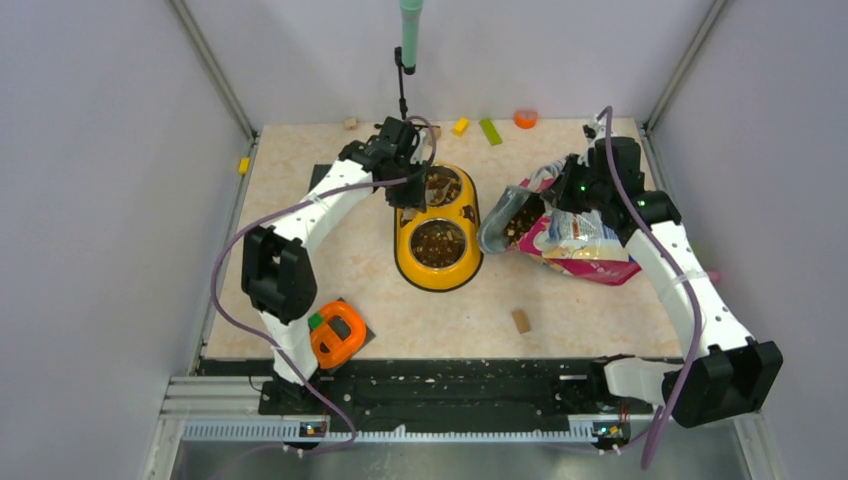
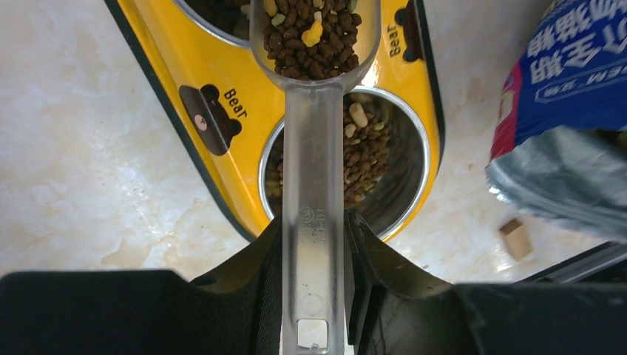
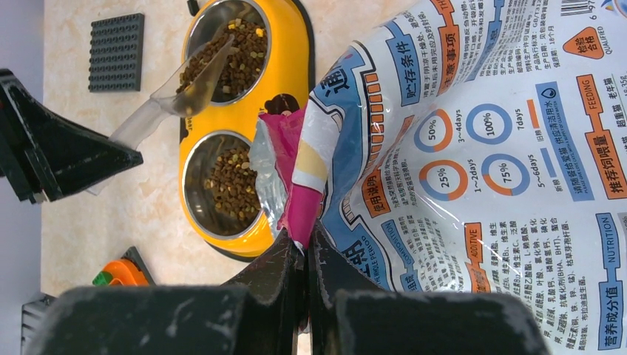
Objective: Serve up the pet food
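yellow plastic forms the double feeder [image 1: 470,215], which sits mid-table with two steel bowls in line: a far bowl [image 1: 455,190] and a near bowl [image 1: 438,262]. both bowls hold pet food [image 1: 438,243], small dark-brown pellets with a few pale pieces mixed in.

left gripper [image 2: 314,225]: the jaws are clamped on the flat handle of the clear scoop [image 2: 313,170], one finger on each side. the scoop head is loaded with pellets. in the right wrist view the head lies over the far bowl.

right gripper [image 3: 305,248]: the jaws are pressed together on a fold of the bag [image 3: 480,148], at its magenta edge beside the opening. the bag lies on its side just to the right of the feeder, with its silver-lined mouth turned towards the bowls. more pellets show inside the mouth in the top view.

other items: a tan wooden block [image 1: 520,320] lies alone on the table between the feeder and the near edge. an orange object [image 1: 338,335] rests by the left arm base. a grey studded plate [image 3: 116,52] lies left of the feeder.
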{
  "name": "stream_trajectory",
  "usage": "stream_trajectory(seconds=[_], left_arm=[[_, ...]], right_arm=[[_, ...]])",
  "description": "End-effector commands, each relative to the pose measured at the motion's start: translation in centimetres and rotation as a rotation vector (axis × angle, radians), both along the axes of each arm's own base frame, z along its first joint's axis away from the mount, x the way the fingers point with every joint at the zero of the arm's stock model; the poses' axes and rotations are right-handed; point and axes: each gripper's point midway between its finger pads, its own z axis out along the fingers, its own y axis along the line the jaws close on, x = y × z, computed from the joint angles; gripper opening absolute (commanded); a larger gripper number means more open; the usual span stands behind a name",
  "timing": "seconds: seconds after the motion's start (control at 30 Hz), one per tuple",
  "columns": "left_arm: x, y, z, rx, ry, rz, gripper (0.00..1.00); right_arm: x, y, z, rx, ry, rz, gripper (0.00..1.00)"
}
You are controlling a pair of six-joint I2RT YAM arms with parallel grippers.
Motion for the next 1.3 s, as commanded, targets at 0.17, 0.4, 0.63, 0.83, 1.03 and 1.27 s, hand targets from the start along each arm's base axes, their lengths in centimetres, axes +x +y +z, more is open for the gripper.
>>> stream_trajectory(seconds=[0.17,0.4,0.63,0.83,1.03,1.27], left_arm=[[0.0,-1.1,0.3,-0.099,0.201,0.116,0.0],[0.6,-2.5,2.0,-0.324,0.323,0.176,0.0],[1.0,-2.9,2.5,-0.456,0.388,0.24,0.0],[1.3,-2.9,2.5,-0.523,0.452,0.304,0.0],[1.9,-3.1,3.2,-0.62,0.486,0.39,0.0],[2.1,-2.3,2.6,-0.637,0.522,0.475,0.0]], right_arm=[[2.0,1.1,6.5,0.081,-0.226,0.02,0.0],[1.9,1.1,6.4,0.084,-0.226,0.019,0.0],[1.6,0.6,6.8,0.061,-0.235,0.008,0.0],[1.3,0.6,6.8,0.061,-0.236,0.007,0.0],[1.1,0.5,6.7,0.063,-0.236,0.006,0.0],[0.9,0.4,6.7,0.066,-0.236,0.004,0.0]])
